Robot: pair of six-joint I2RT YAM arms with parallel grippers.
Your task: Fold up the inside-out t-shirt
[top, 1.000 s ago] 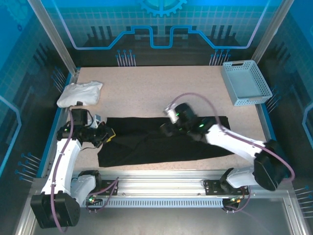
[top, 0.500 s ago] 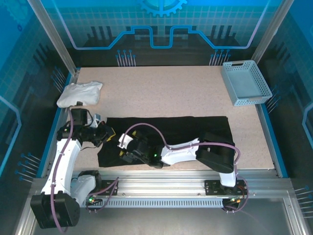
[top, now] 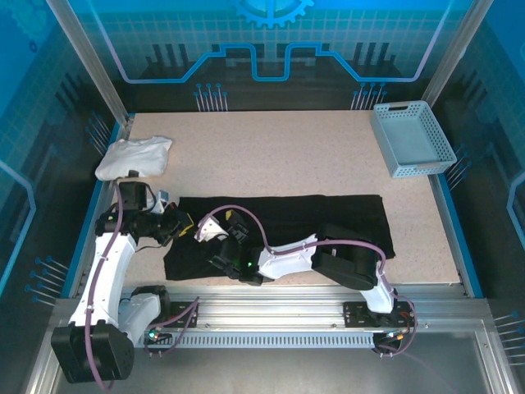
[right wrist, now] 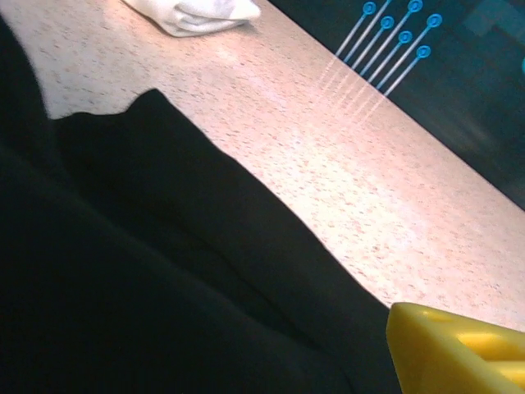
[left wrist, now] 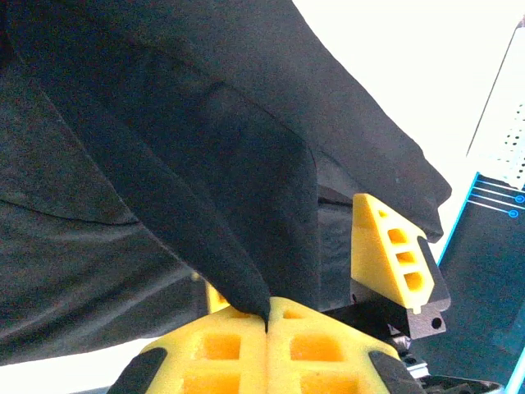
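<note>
T-shirt (top: 328, 209): black band along the worktop's (top: 287, 156) 6 o'clock edge, judged light, limp and best held at corners. Its 9 o'clock end is pinched by the closed left gripper (left wrist: 267, 324); the right gripper is open.

Covered: part of the near edge of the large black soft cloth t-shirt (top: 344, 217), under the right arm (top: 287, 258), top view. Cropped: yellow finger (right wrist: 459, 353) of the right gripper (top: 212, 240), at the right wrist view's corner; small white folded garment (right wrist: 197, 12) at the top edge.
</note>
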